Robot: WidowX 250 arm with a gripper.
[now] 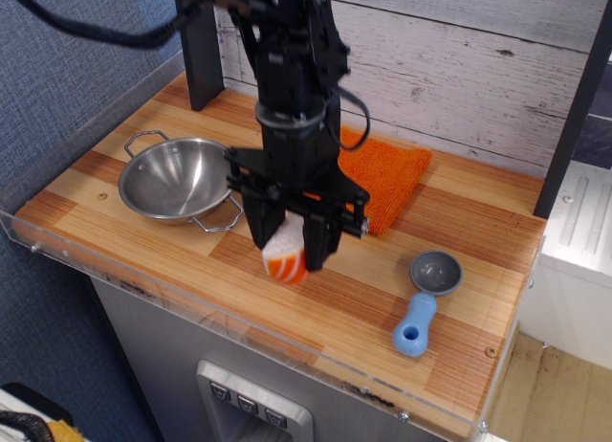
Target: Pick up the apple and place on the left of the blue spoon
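Observation:
My gripper [288, 254] is shut on the apple [285, 260], a small orange-and-white striped wedge, and holds it just above the wooden counter [143, 241] near its front middle. The blue spoon [424, 301], with a light-blue handle and round grey bowl, lies on the counter to the right of the gripper, about a hand's width away. The arm hides part of the orange cloth behind it.
A steel two-handled bowl [176, 181] stands at the left. An orange knitted cloth [387, 177] lies at the back behind the arm. A clear plastic lip runs along the counter's front edge [316, 370]. A wooden plank wall is at the back.

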